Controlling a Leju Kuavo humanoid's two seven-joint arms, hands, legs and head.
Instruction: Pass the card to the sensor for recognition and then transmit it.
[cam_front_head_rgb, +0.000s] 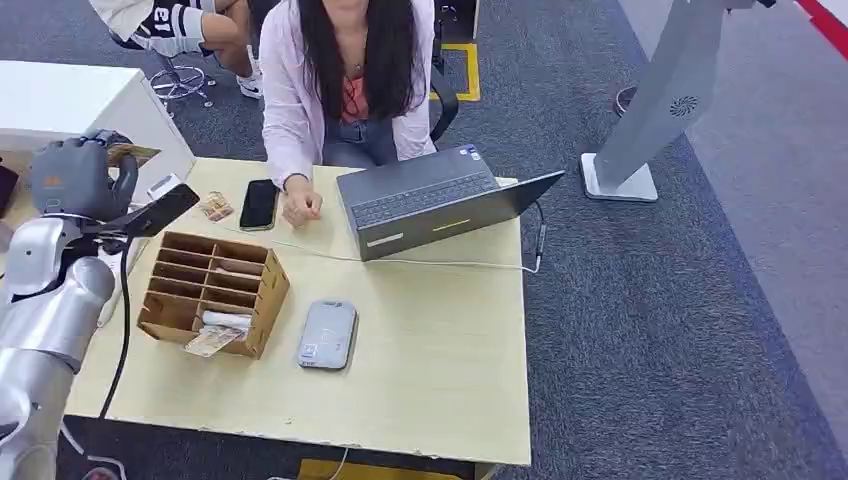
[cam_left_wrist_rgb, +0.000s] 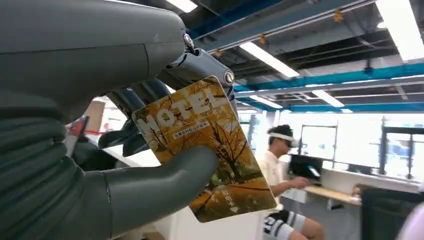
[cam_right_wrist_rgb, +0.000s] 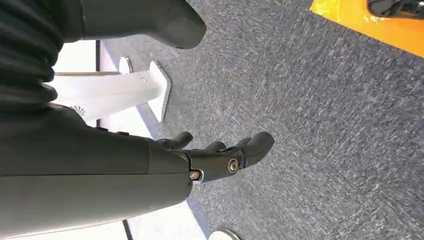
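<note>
- At the far left end of the bench (cam_front_head_rgb: 430, 400), the left hand (cam_front_head_rgb: 75, 175) was raised, its fingers (cam_left_wrist_rgb: 150, 92) and thick thumb pinching a card (cam_left_wrist_rgb: 210, 145) between them.
- The card was golden yellow, printed with autumn trees and the word HOTEL, and it was held up off the bench; in the head view just a corner of it (cam_front_head_rgb: 135, 153) showed beside the hand.
- Just beside the raised hand was the left arm's own dark wrist camera, tilted, on its mount.
- The right hand (cam_right_wrist_rgb: 220, 155) hung over grey carpet (cam_right_wrist_rgb: 310, 125), its fingers (cam_right_wrist_rgb: 257, 142) loosely curved, apart, and holding nothing.
- Near the left arm a brown slotted box (cam_front_head_rgb: 215, 290) sat on the bench, with a white roll and a loose card at its near corner.
- A grey flat pad (cam_front_head_rgb: 327, 334) lay just to the right of the box.
- Farther back lay a black phone (cam_front_head_rgb: 259, 203) with another small card (cam_front_head_rgb: 215, 207) to its left.
- A person in a pink shirt (cam_front_head_rgb: 345, 90) sat across the bench, one hand resting on it beside the phone, in front of an open grey laptop (cam_front_head_rgb: 430, 200).
- A white stand (cam_front_head_rgb: 655, 110) stood on the carpet well to the right.
</note>
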